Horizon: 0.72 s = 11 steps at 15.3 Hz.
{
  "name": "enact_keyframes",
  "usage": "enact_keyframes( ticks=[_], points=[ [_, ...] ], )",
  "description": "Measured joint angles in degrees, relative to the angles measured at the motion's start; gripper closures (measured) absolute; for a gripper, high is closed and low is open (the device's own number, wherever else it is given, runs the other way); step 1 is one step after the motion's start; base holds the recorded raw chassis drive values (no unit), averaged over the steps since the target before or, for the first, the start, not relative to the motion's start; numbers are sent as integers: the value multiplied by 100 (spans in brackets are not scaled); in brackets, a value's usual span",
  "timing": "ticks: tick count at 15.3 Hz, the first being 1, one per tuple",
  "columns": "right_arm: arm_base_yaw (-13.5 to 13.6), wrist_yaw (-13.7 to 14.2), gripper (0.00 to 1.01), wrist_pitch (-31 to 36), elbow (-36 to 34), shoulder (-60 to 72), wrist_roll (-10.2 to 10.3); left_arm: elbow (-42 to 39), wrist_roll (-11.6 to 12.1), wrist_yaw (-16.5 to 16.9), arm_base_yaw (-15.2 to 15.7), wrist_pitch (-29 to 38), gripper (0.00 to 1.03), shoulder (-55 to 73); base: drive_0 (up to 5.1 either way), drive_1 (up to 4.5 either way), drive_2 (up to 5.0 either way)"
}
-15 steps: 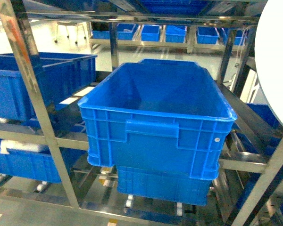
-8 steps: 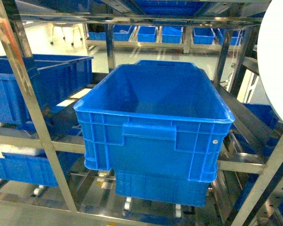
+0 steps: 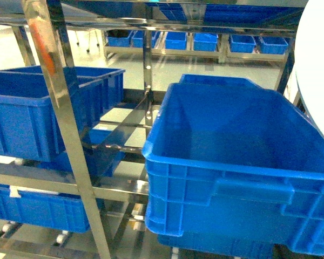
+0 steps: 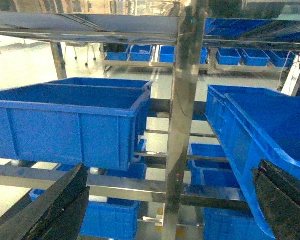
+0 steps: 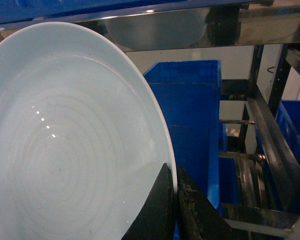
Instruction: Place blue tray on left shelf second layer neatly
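The blue tray [image 5: 65,140] is a pale round dish that fills the left of the right wrist view, tilted up on edge. My right gripper [image 5: 174,176] is shut on its rim at the lower right, one finger on each face. In the head view the tray [image 3: 319,65] shows as a pale curved shape at the right edge, above a big blue crate [image 3: 243,178]. The steel rail of the left shelf second layer [image 3: 38,182] runs under a blue crate [image 3: 27,113] on the left. My left gripper [image 4: 172,167] is open, its dark fingers [image 4: 55,205] wide apart and holding nothing.
A shiny perforated upright [image 3: 65,129] stands between the left bay and the big crate. More blue crates [image 3: 38,208] sit on the level below. A further rack with small blue bins [image 3: 205,40] stands behind. Steel bars [image 5: 265,135] run right of the tray.
The head view has shifted left: the big crate now sits further right and closer, and the upright and left bay have come toward the middle. The tray stays at the right edge.
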Motion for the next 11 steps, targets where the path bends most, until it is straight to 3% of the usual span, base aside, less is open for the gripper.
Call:
enact_keyframes(
  ticks=[11],
  points=[
    [33,-15,99,-15,0,28,0,0,0,7,0,0,5,0,0,0,0]
  ],
)
